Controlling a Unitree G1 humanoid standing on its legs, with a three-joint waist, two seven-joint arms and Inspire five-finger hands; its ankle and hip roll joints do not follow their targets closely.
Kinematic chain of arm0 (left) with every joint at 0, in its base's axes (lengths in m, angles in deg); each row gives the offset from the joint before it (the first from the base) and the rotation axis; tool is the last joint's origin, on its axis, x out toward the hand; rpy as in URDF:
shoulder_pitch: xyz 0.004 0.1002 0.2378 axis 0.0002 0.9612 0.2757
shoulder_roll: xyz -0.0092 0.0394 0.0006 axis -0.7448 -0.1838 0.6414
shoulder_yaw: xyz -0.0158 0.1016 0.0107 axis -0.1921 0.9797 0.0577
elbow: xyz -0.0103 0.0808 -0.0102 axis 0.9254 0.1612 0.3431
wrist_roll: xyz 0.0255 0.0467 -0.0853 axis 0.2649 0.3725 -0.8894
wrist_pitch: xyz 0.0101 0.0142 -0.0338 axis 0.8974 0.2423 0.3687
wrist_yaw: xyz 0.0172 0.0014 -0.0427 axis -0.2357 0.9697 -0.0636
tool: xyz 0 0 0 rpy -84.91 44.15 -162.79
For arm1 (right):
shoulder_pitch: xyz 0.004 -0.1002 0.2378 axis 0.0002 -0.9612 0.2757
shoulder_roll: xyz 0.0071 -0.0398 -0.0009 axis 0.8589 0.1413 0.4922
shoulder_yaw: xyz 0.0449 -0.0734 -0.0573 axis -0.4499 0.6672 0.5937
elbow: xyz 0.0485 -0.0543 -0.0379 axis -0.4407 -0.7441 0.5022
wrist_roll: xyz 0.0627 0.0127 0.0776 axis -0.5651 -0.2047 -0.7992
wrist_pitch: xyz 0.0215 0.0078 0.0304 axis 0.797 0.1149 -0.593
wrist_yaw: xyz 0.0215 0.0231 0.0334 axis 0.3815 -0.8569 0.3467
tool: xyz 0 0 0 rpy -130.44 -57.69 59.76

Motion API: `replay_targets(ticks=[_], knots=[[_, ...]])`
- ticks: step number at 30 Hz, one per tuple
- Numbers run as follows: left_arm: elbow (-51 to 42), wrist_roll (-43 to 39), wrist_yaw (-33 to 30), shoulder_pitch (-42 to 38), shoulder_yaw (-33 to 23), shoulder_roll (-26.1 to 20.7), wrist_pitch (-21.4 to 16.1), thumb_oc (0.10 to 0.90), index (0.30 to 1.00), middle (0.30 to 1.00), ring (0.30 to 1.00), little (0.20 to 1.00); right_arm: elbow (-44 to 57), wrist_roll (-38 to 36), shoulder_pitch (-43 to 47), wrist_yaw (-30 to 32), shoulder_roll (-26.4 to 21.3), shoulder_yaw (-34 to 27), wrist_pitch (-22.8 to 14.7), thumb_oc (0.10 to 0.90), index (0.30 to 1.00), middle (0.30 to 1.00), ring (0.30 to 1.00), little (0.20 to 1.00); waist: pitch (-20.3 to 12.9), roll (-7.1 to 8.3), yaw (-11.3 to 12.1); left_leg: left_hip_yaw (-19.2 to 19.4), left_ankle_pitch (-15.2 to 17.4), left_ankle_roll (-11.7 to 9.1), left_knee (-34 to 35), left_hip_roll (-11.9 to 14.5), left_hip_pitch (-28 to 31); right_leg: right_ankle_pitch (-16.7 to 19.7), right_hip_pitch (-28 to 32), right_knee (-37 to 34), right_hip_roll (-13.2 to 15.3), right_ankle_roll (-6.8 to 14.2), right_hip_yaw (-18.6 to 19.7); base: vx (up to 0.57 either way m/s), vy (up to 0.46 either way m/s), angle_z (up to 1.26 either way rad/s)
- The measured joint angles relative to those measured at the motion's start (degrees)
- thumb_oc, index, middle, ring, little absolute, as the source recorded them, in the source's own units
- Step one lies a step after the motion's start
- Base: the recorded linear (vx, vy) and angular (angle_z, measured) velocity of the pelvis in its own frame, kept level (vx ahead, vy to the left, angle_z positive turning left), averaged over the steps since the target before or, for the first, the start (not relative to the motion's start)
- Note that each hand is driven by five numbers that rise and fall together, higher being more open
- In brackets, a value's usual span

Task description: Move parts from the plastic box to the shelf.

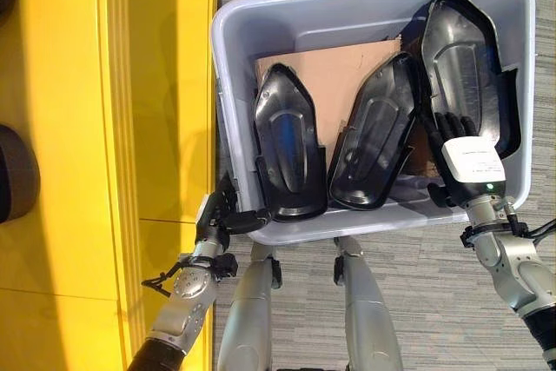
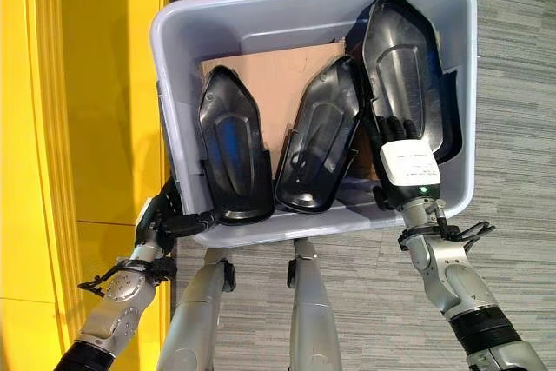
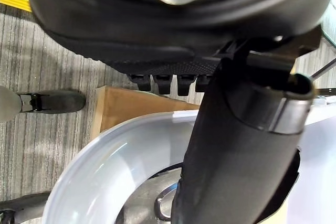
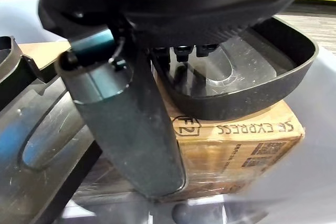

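The left arm rises from the near left with its wrist bent, and the left hand (image 1: 228, 211) sits at the near left corner of the plastic box (image 1: 365, 2), its thumb lying along the rim and its fingers (image 3: 167, 82) held straight outside the edge in the left wrist view. The right arm comes up from the near right, and the right hand (image 2: 407, 161) reaches over the near right wall into the box, back of the hand upward. Its fingers (image 1: 455, 124) lie straight and together on the rightmost black part (image 1: 460, 49), with the thumb (image 4: 126, 124) held out straight beside them in the right wrist view.

Head stereo downward; wrist cameras close.
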State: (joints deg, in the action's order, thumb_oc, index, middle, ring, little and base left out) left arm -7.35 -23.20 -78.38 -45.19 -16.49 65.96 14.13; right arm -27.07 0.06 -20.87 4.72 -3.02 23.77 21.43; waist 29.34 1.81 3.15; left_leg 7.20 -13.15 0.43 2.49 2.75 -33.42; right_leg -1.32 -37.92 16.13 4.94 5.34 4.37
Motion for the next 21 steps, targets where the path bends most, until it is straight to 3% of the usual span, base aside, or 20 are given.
replay_targets(ticks=[21], knots=[[-0.65,0.53,-2.17,0.55,-0.24,-0.15,0.25,0.900,1.000,1.000,1.000,1.000,15.80,-0.47,-11.23,1.08,-0.03,-11.03,-2.01,0.900,1.000,1.000,1.000,1.000,0.18,-0.20,-1.96,-0.02,1.40,0.01,-2.30,0.09,-1.06,-0.16,-0.14,0.07,0.04,-0.04,-0.08,0.00,0.002,0.00]])
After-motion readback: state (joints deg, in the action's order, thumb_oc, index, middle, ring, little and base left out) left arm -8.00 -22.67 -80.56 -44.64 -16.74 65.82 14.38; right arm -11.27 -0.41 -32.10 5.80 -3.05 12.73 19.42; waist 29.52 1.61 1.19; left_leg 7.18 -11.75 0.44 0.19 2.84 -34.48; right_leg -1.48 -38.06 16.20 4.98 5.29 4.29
